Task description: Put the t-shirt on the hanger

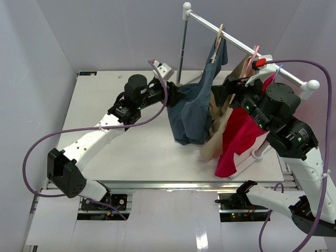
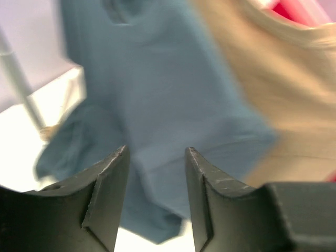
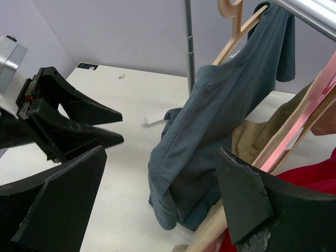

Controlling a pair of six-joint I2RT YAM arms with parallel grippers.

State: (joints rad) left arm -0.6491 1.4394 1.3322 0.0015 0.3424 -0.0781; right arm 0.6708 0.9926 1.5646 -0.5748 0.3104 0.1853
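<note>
White table [image 1: 131, 152] is spread below a pale wooden hanger [image 3: 236, 21] half-dressed in a slate-blue fabric t-shirt [image 1: 194, 105]; left fingers [image 2: 105, 199] and right fingers [image 3: 241, 194] are held apart, likely for regrasping

Hanger [image 3: 237, 23] hook beyond top edge

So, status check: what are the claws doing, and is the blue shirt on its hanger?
Left claw open, facing the t-shirt. Right claw open, empty. T-shirt hangs bunched on the hanger. Tan garment close beside.
</note>
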